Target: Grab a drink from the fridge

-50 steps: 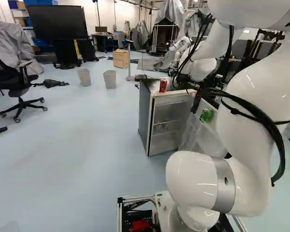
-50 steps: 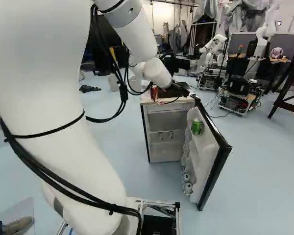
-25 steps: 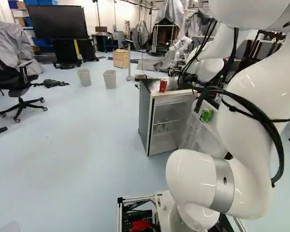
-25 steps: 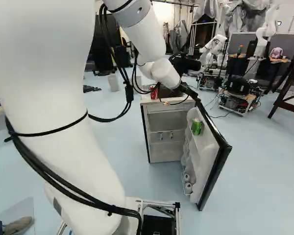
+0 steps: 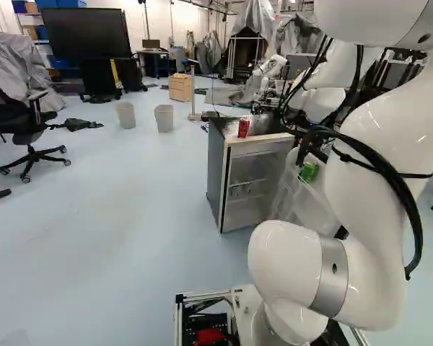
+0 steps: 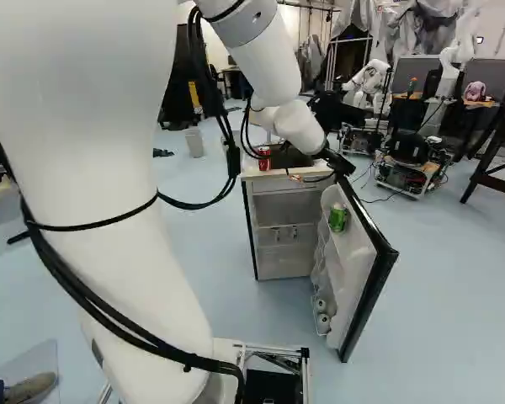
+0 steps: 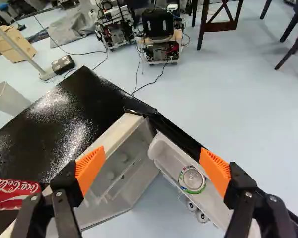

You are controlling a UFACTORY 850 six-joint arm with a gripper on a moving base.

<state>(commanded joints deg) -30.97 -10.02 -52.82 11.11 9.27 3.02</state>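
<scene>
In the right base view my gripper [image 6: 338, 163] is above the top of the open fridge door [image 6: 372, 252]. The wrist view shows the gripper [image 7: 153, 168] open, nothing between its pads, over the fridge's open door. A green can [image 7: 192, 179] stands upright in the door's upper shelf, below and close to one finger in that view; it shows too in the left base view [image 5: 309, 171]. A red can [image 7: 12, 193] is on the black fridge top [image 7: 54, 124], beside the other finger. White-topped cans [image 7: 201, 216] sit lower in the door.
The fridge cabinet [image 5: 215, 173] stands ahead of the base, its door swung out to the right. Farther back are two bins [image 5: 164, 118], a wooden box [image 5: 180, 86], another robot [image 6: 369, 80] and wheeled carts [image 6: 408, 164]. A dark wooden stand [image 6: 497, 160] is at the right.
The arm's upper part and gripper have moved to the right in the right base view, from over the fridge top to the door's top edge. Base, fridge and cans have not moved.
</scene>
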